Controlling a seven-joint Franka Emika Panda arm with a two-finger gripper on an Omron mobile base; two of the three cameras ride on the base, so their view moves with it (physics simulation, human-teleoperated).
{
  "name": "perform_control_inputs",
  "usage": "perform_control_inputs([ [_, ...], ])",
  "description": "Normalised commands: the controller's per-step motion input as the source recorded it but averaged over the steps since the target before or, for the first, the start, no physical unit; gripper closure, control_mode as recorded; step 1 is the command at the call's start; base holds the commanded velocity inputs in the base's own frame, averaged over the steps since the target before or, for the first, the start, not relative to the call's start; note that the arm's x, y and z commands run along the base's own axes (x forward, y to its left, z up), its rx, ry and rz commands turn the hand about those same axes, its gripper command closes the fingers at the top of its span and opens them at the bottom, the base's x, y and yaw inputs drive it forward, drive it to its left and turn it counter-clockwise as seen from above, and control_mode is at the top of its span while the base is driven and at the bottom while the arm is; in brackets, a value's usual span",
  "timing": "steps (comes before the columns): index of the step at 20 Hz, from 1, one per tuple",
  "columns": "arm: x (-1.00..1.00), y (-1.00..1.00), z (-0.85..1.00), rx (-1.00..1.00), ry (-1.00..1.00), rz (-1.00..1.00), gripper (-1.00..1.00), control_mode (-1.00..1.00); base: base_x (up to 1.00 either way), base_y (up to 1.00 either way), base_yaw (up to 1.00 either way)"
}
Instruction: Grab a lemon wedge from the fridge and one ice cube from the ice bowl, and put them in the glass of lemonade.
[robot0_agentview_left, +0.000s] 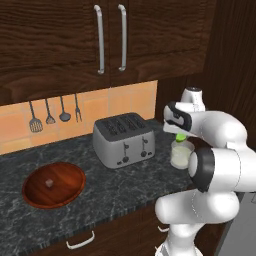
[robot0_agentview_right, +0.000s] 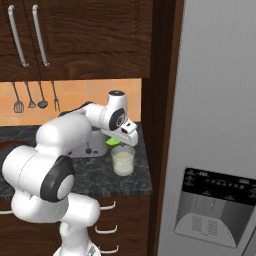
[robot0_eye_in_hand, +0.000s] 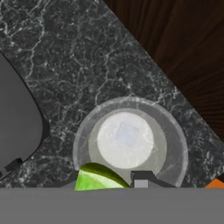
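Note:
My gripper (robot0_agentview_left: 180, 133) (robot0_agentview_right: 115, 139) hangs just above the glass of lemonade (robot0_agentview_left: 181, 154) (robot0_agentview_right: 123, 160) at the counter's right end, shut on the lemon wedge (robot0_agentview_left: 180, 136) (robot0_agentview_right: 113, 142), a small yellow-green piece. In the hand view the lemon wedge (robot0_eye_in_hand: 98, 179) sits beside a dark fingertip (robot0_eye_in_hand: 141, 179) over the near rim of the glass of lemonade (robot0_eye_in_hand: 131, 141), and a pale square (robot0_eye_in_hand: 127, 134) shows in the liquid. The ice bowl (robot0_agentview_left: 31, 194) lies at the counter's left with a small cube (robot0_agentview_left: 49, 183) in it. The fridge (robot0_agentview_right: 220, 115) stands to the right, doors closed.
A silver toaster (robot0_agentview_left: 124, 139) (robot0_eye_in_hand: 17, 127) stands between the bowl and the glass. Dark wood cabinets (robot0_agentview_left: 110, 40) hang overhead, and a wood side panel (robot0_agentview_right: 162, 100) rises right behind the glass. Utensils (robot0_agentview_left: 50, 115) hang on the tiled wall.

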Motion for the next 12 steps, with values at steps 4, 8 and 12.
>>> perform_control_inputs([
  [4,0.06,-0.09,0.0,0.0,0.0,0.0,1.0,-1.0,0.0,0.0,0.0],
  [8,0.16,-0.11,0.0,0.0,0.0,0.0,1.0,-1.0,0.0,0.0,0.0],
  [12,0.01,-0.19,-0.16,0.0,0.0,0.0,1.0,-1.0,0.0,0.0,0.0],
])
